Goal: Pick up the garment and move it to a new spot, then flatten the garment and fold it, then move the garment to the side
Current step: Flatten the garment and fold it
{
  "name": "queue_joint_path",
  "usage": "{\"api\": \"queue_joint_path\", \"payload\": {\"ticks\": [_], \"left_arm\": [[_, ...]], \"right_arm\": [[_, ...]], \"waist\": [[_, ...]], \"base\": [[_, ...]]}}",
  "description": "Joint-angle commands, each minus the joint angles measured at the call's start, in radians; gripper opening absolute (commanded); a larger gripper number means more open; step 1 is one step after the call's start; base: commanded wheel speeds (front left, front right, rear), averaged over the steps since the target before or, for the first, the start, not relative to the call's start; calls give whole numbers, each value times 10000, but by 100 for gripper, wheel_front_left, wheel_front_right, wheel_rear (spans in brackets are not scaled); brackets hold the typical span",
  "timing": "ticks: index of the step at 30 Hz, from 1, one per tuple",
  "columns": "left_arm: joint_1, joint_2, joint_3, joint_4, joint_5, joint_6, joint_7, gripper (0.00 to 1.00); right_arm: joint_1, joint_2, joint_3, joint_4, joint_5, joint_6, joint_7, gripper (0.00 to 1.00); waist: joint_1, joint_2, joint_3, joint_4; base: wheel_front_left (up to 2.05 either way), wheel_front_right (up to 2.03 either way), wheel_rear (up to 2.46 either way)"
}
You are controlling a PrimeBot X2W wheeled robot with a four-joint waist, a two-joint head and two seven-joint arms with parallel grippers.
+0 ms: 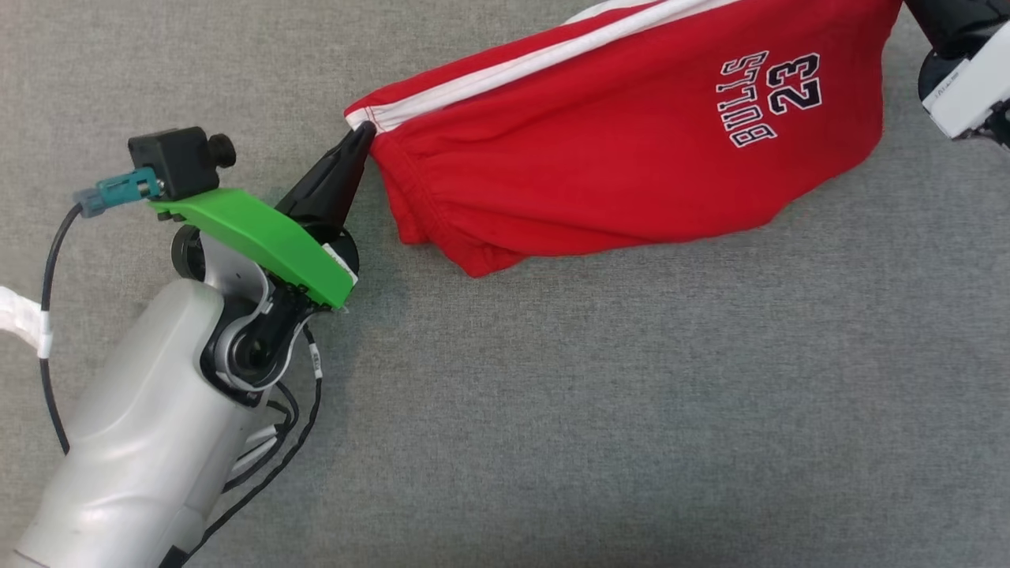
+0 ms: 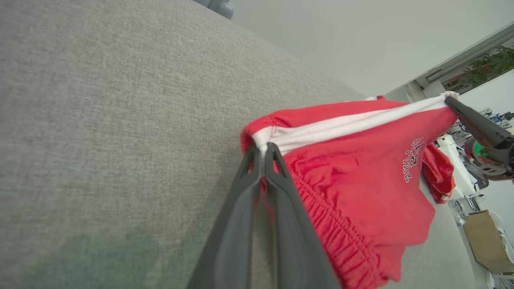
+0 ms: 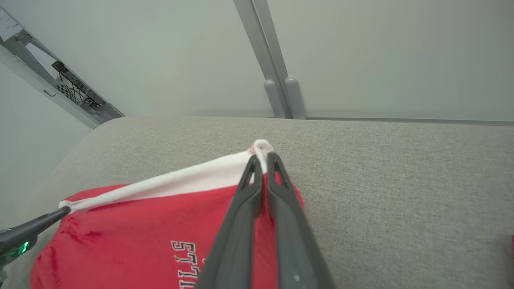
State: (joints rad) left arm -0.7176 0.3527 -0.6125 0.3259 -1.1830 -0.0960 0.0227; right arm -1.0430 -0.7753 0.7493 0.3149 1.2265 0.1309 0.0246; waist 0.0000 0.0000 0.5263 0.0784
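The garment is a pair of red shorts with a white side stripe and "BULLS 23" lettering, stretched in the air above the grey fabric surface. My left gripper is shut on the waistband corner at the white stripe, its tips pinching the cloth in the left wrist view. My right gripper is shut on the far end of the same white stripe of the garment. The right arm's pale forearm shows at the top right of the head view. The cloth hangs slack below the taut stripe.
The grey surface reaches back to a pale wall with a grey post. A cardboard box and cluttered shelving stand beyond the surface's edge in the left wrist view.
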Motion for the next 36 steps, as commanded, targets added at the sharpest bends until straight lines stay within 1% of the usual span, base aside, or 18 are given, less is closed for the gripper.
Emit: {"api": "queue_joint_path", "payload": {"ticks": [1, 9, 10, 11, 12, 13, 14, 15, 17, 19, 21, 24, 27, 28, 30, 32, 34, 36], "left_arm": [[-223, -60, -14, 238, 176, 38, -125, 0], [-592, -558, -281, 1309, 452, -90, -491, 0], [-621, -600, -310, 1374, 445, -121, -507, 0], [-655, -642, -352, 1438, 451, -163, -555, 4], [-685, -677, -392, 1474, 473, -172, -591, 16], [-693, -715, -444, 1514, 515, -202, -644, 47], [-699, -725, -513, 1531, 556, -231, -689, 55], [-699, -715, -578, 1544, 652, -244, -784, 100], [-657, -649, -678, 1556, 905, -259, -1080, 100], [-566, -555, -658, 1518, 1212, -260, -1610, 100], [-473, -392, -731, 1441, 1771, -100, -2199, 100], [-159, -316, -626, 1129, 2517, 349, -2714, 100], [526, -296, -29, 368, 3411, 1081, -2881, 100], [868, -364, 363, -125, 3907, 1386, -2890, 100], [1761, -626, 936, -1079, 4838, 1831, -2877, 100], [2557, -847, 1428, -2001, 5850, 2167, -2880, 100], [3363, -1167, 1689, -2785, 6771, 2402, -2882, 100], [4054, -1471, 1851, -3384, 7623, 2496, -2883, 100]], "right_arm": [[-255, 21, 172, 291, -5, -8, -67, 0], [-1038, 166, 1208, 1225, 237, -6, -366, 0], [-1111, 183, 1307, 1292, 254, -6, -416, 6], [-1191, 196, 1416, 1368, 285, -6, -490, 34], [-1258, 202, 1494, 1427, 324, -6, -590, 62], [-1328, 213, 1570, 1489, 344, -6, -747, 100], [-1350, 237, 1651, 1526, 391, -6, -857, 100], [-1356, 253, 1744, 1535, 426, -6, -1019, 100], [-1298, 202, 1895, 1490, 543, -6, -1344, 100], [-1073, 84, 2032, 1338, 693, -6, -1723, 100], [-781, -58, 2135, 1133, 906, -6, -2121, 100], [-256, -304, 2303, 771, 1107, -6, -2516, 100], [467, -487, 2431, 371, 1198, -6, -2775, 100], [716, -524, 2443, 240, 1168, -6, -2828, 100], [1170, -555, 2364, 146, 1089, -6, -2888, 100], [1572, -500, 2133, 87, 1034, -6, -2908, 100], [2034, -396, 1774, 77, 1013, -6, -2894, 100], [2447, -350, 1432, 125, 975, -6, -2896, 100]], "waist": [[0, 0, 469, 441], [0, 0, 795, 766], [0, 0, 815, 783], [0, 0, 837, 799], [0, 0, 852, 806], [0, 0, 860, 805], [0, 0, 852, 796], [0, 0, 817, 771], [0, 0, 697, 696], [0, 0, 515, 589], [0, 0, 293, 453], [0, 0, -93, 257], [0, 0, -513, 82], [0, 0, -655, 26], [0, 0, -900, -51], [0, 0, -1119, -88], [0, 0, -1329, -52], [0, 0, -1478, 45]], "base": [[0, 0, 0], [0, 0, 0], [0, 0, 0], [0, 0, 0], [0, 0, 0], [0, 0, 0], [0, 0, 0], [0, 0, 0], [0, 0, 0], [0, 0, 0], [0, 0, 0], [0, 0, 0], [0, 0, 0], [0, 0, 0], [0, 0, 0], [0, 0, 0], [0, 0, 0], [0, 0, 0]]}}
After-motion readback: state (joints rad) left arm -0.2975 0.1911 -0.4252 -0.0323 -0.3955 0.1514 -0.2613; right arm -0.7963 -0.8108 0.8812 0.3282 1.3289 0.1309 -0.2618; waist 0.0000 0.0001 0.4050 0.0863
